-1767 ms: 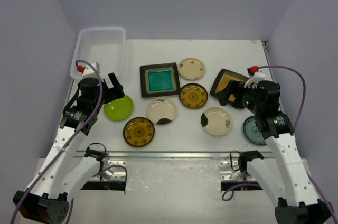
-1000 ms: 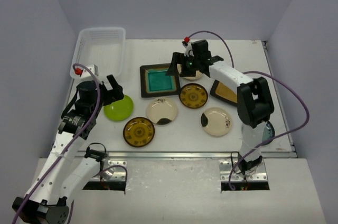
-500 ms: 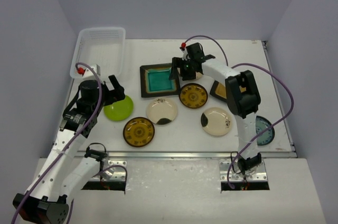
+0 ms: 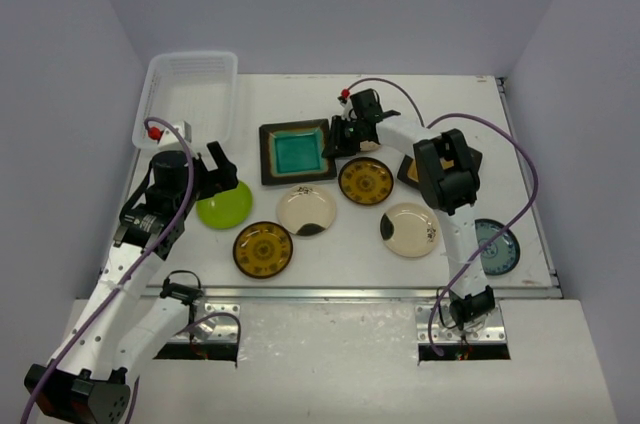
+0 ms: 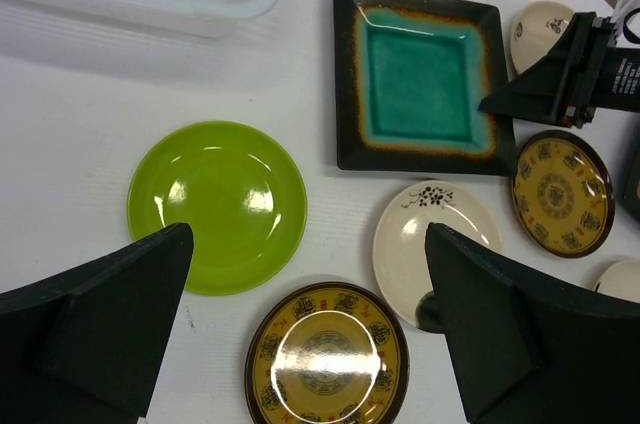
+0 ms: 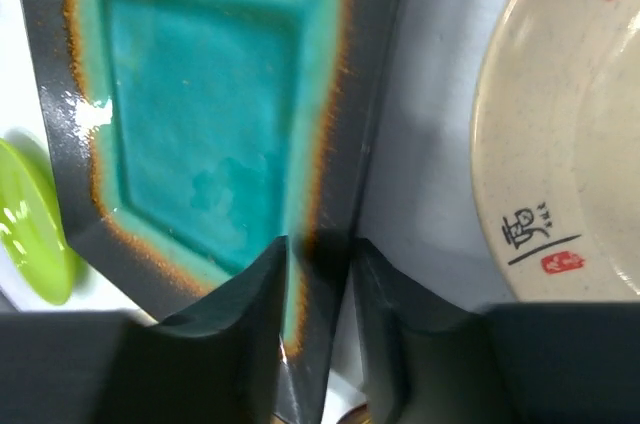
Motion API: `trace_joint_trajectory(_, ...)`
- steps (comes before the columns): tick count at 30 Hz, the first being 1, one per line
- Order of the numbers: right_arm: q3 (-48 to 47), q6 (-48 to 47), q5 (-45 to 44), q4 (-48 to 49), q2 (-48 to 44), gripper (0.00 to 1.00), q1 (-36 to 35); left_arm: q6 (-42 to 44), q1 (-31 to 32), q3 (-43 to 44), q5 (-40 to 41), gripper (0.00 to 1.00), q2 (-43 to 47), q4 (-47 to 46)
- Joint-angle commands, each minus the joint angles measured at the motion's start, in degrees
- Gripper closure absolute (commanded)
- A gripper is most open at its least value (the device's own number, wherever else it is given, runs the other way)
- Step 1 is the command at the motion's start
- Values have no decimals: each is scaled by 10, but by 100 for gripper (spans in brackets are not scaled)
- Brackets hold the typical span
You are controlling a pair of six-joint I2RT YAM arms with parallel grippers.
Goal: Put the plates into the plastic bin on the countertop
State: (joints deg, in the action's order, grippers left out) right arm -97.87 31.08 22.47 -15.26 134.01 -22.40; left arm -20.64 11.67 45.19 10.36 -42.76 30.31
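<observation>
Reach is what has changed for us: in under 2 seconds our right arm has swung from the 3 o'clock side of the worktop (image 4: 440, 94) across to the teal square plate (image 4: 295, 152), and that plate has slid a little toward 9 o'clock. We read this as the first pick getting underway, since the plates we can see are out on the worktop and the plastic bin (image 4: 196, 56) holds none. The right hand (image 4: 345, 134) sits at the plate's 3 o'clock edge. In the wrist view its 2 fingers (image 6: 240, 324) straddle the dark rim with barely a gap, so we judge it clenched on that rim. A cream plate (image 6: 560, 144) lies just beside it at 3 o'clock. The bin stands at 10 o'clock from the teal square plate, well apart. Our left hand (image 4: 215, 169) hangs released, fingers spread wide, over the lime-green plate (image 4: 225, 206), which lies at 6 o'clock of the bin.
</observation>
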Motion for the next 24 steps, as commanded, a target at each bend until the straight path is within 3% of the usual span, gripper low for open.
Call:
trace_joint_trajectory(1,25,56,34,54,15,79,-3,5,5,1,-11,0,4,-31)
trace_joint_trajectory(6,51,130,83,110,23,100,8,7,4,2,-10,0,0,-31)
trace_joint_trajectory(16,73,210,174,223,-70,100,15,8,4,2,-21,0,10,-37)
trace_joint_trajectory(21,166,305,215,353,-142,100,44,-15,4,-1,-71,0,12,-59)
trace_joint_trajectory(24,207,319,222,370,-177,100,54,-35,4,-2,-74,0,3,-64)
